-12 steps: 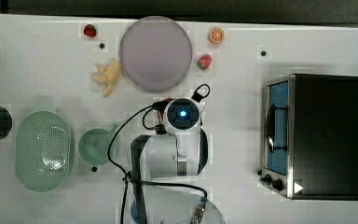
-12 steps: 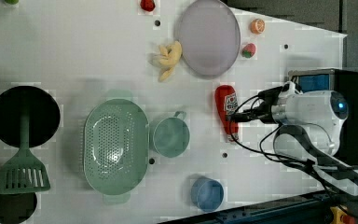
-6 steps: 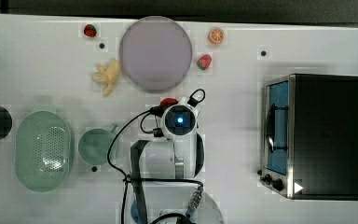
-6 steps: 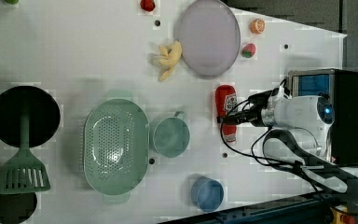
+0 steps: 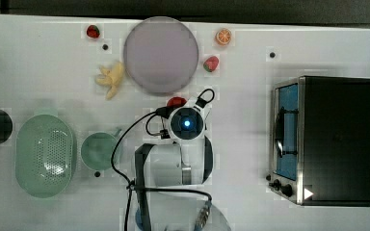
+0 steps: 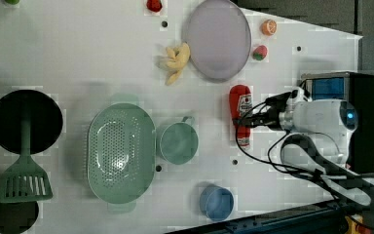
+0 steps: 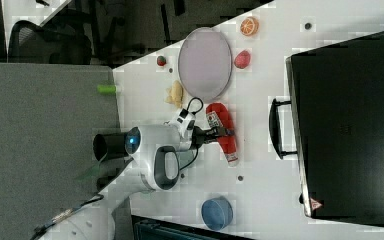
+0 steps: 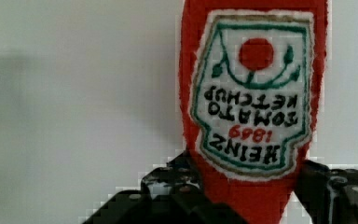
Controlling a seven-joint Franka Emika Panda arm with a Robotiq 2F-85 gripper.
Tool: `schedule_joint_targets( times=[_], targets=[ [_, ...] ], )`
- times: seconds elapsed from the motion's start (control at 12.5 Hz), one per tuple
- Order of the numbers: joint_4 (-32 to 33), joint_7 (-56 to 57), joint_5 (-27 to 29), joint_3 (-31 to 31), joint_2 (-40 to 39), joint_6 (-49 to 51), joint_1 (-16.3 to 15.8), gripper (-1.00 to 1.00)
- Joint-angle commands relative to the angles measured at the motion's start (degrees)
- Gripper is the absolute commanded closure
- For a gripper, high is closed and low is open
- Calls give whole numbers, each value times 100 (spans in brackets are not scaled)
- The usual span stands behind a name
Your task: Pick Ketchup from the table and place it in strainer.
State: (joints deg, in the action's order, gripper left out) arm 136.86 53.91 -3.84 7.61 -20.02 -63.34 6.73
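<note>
The gripper (image 8: 249, 196) has its jaws spread, one on each side of the ketchup (image 8: 254, 93), close against its red sides just past the label; they are gripping it. The ketchup is held just off the white table (image 6: 78, 58), label up. It looks like soft, fuzzy red fabric, with a stitched white label edged in green reading "Heinz Tomato Ketchup 1869" under a red tomato. In the left view the ketchup (image 6: 242, 114) is a stubby red bottle that narrows to a thin nozzle, and the gripper (image 6: 249, 119) crosses it near the taper.

Next beyond the jaws, on the left view's left, stands a round green cup (image 6: 177, 143) with a small handle. Touching or just beside the cup's far side is the strainer (image 6: 121, 153), a pale mint oval basket of smooth plastic with a dotted, perforated floor. Above the ketchup in the left view lies a flat lilac plate (image 6: 217, 39), round and matte.
</note>
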Motion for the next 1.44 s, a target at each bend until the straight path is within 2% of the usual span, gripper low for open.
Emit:
schedule_joint_targets(
  times=[0.08,0.4,0.8,1.04,1.2,1.44],
  targets=[
    [-240,171,14,-31,1078,800,76,-18],
    [-683,172,18,-72,2078,2297,76,-18],
    [-1296,-237,169,206,2744,4018,-9,-18],
    [-1504,-973,397,640,2780,4166,-148,-18],
    [-1559,-1857,614,1041,2730,4163,-247,-18],
    [-1616,-3046,615,1746,2490,4110,-359,-18]
  ],
)
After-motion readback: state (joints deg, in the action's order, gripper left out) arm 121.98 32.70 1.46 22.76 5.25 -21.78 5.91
